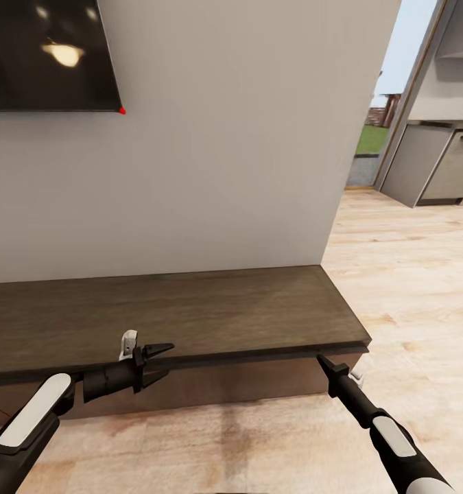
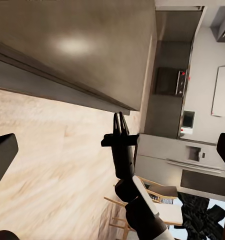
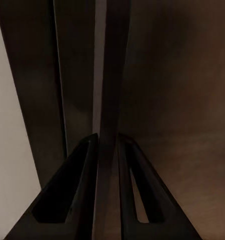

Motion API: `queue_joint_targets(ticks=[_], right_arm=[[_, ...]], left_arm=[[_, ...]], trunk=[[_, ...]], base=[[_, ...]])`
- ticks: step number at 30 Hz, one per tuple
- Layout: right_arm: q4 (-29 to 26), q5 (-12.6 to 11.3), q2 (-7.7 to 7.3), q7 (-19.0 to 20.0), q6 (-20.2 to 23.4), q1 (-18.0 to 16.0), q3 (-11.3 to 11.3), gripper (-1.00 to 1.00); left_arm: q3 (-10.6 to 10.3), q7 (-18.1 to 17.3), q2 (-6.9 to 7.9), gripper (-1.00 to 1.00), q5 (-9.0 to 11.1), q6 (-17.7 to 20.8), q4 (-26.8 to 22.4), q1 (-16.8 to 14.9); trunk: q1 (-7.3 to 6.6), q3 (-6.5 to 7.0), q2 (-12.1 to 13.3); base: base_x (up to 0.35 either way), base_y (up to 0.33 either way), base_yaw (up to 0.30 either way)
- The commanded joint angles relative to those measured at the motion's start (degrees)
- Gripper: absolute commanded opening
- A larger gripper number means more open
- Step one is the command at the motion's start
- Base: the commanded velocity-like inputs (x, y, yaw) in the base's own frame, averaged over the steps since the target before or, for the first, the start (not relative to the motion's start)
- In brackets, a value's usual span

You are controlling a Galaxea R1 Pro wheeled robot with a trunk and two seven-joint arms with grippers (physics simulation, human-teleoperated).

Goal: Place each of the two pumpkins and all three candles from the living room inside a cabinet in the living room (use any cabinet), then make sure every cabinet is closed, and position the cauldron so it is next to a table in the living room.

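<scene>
Head view, dark wood cabinet (image 1: 190, 315) against grey wall (image 1: 245, 137), pale plank floor (image 1: 409, 274) (kitchen beyond), left hand (image 1: 164, 362) spread, right hand (image 1: 322, 359) pinched together.

A grey wall (image 1: 224, 151) carries a dark screen (image 1: 49, 55) above pale wood flooring (image 1: 409, 274), with grey kitchen units (image 1: 437, 165) beyond.
</scene>
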Motion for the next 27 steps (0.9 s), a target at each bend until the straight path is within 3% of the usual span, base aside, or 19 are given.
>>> queue_joint_targets(ticks=[1, 27], right_arm=[[0.0, -0.6, 0.02, 0.1, 0.6, 0.0, -0.1, -1.00], [-0.1, -0.5, -0.06, 0.1, 0.7, 0.0, -0.2, -1.00]], left_arm=[[-0.1, -0.6, 0.07, 1.00, -0.5, 0.0, 0.0, 0.0], [-0.1, -0.6, 0.02, 1.00, -0.5, 0.0, 0.0, 0.0]], trunk=[[-0.01, -0.04, 0.0], [-0.01, -0.04, 0.0]], base=[[0.000, 0.000, 0.000], [0.000, 0.000, 0.000]])
